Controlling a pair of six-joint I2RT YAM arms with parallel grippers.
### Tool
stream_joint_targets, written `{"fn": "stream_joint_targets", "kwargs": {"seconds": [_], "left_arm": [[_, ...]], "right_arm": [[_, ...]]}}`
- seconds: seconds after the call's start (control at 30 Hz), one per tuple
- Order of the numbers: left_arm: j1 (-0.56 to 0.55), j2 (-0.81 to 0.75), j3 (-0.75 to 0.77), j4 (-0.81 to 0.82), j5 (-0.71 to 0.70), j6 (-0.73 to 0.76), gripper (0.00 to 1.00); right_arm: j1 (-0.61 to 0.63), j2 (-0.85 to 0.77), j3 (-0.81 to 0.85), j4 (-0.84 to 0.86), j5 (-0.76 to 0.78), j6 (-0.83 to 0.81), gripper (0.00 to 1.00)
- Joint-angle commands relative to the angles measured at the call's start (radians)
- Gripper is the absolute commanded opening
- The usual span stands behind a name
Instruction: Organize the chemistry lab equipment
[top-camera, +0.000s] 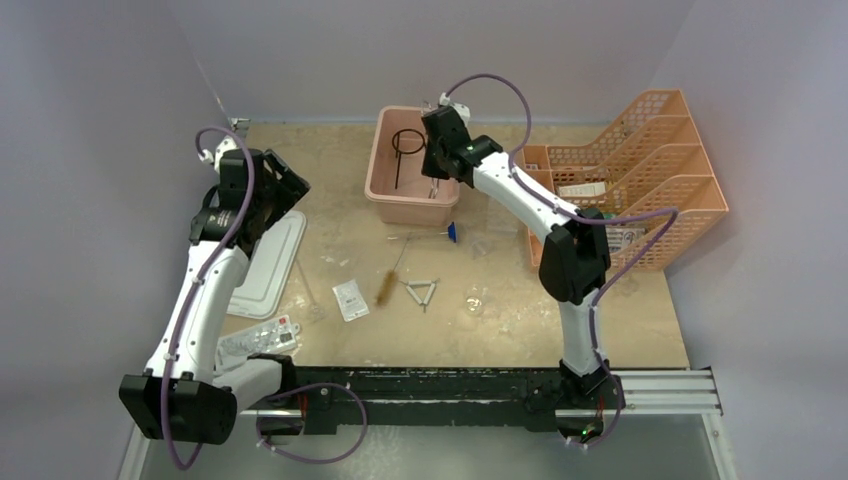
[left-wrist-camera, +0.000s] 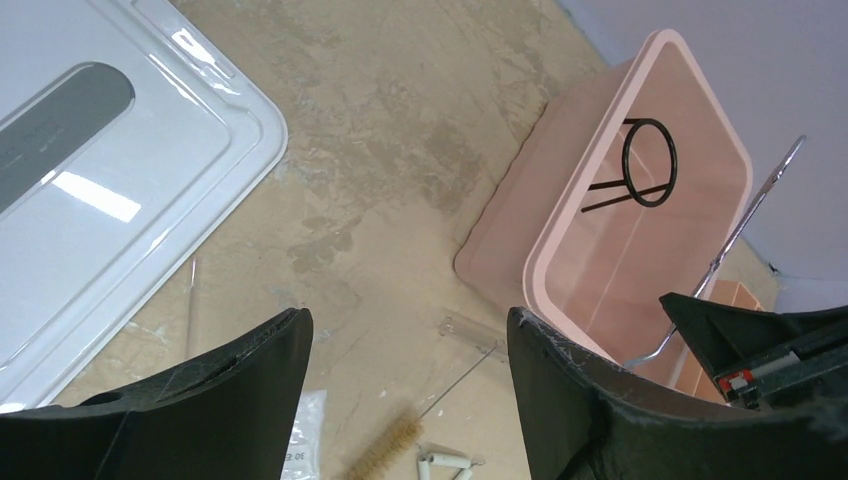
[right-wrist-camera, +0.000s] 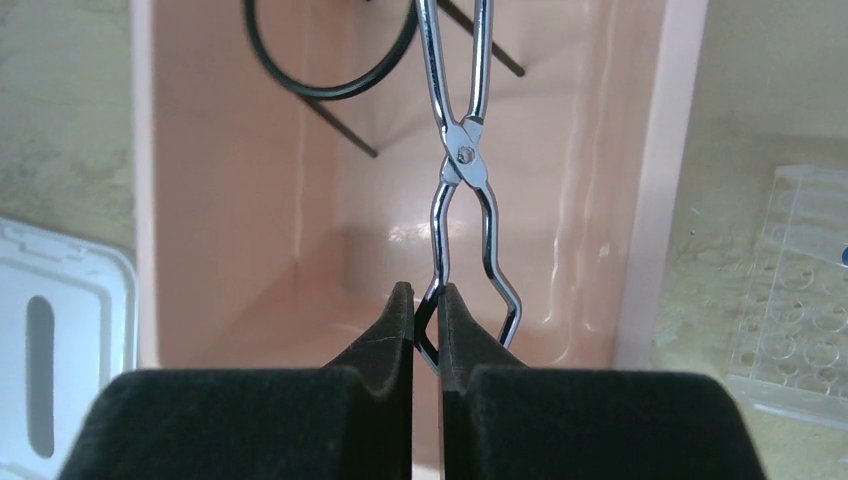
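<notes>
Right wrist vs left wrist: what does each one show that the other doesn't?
Right wrist only: the right fingers shut on one jaw of the metal tongs, and a clear tray with round wells beside the tub. Left wrist only: the left fingers open and empty, a bristle brush, the wire triangle and a thin clear rod on the table. Both: the pink tub with the black wire ring inside, the tongs over it, and the white lid.
</notes>
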Motion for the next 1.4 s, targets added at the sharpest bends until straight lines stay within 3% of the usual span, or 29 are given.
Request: {"fn": "stream_joint_targets", "kwargs": {"seconds": [0.0, 0.13, 0.3, 0.83, 1.03, 1.17, 1.37], "left_arm": [[0.007, 0.016, -0.005, 0.046, 0.01, 0.041, 0.7], [0.007, 0.039, -0.005, 0.055, 0.01, 0.046, 0.7], [0.007, 0.068, -0.003, 0.069, 0.008, 0.053, 0.7], [0.007, 0.13, 0.015, 0.08, -0.001, 0.085, 0.7], [0.007, 0.136, 0.019, 0.079, -0.001, 0.09, 0.7], [0.007, 0.139, 0.025, 0.076, -0.001, 0.095, 0.7], [0.007, 0.147, 0.033, 0.08, 0.013, 0.093, 0.7]], "right_arm": [[-0.026, 0.029, 0.115, -0.051, 0.044, 0.079, 0.0], [-0.03, 0.114, 0.191, -0.102, 0.04, 0.079, 0.0], [-0.03, 0.126, 0.15, -0.047, 0.082, 0.069, 0.0], [-0.031, 0.275, 0.263, -0.135, 0.162, 0.05, 0.05], [-0.031, 0.308, 0.311, -0.152, 0.185, 0.018, 0.18], [-0.031, 0.278, 0.31, -0.121, 0.2, -0.019, 0.36], [-0.029, 0.196, 0.299, -0.056, 0.224, -0.072, 0.44]]}}
